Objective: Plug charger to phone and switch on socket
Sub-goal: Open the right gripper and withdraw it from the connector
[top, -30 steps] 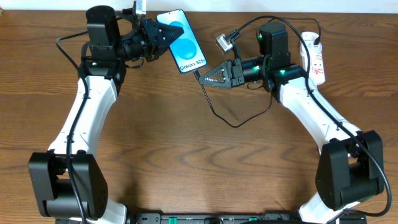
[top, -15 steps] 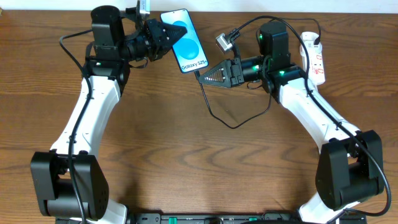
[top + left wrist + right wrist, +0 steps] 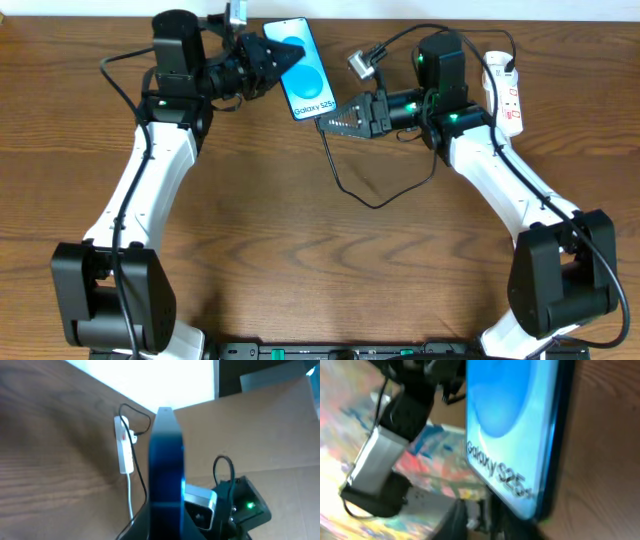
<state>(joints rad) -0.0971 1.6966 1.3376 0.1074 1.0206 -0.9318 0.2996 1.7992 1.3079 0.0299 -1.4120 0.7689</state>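
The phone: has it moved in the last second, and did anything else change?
The left gripper, holding the phone, carried it a little sideways toward the right gripper. The right gripper stayed at the phone's lower end, with the charger tip at its fingers. It has begun to open, letting go of the charger. The socket and the charger's loop on the table stayed where they were.

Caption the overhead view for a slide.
Left claw grips the Galaxy phone; right claw releases the charger at its lower edge.
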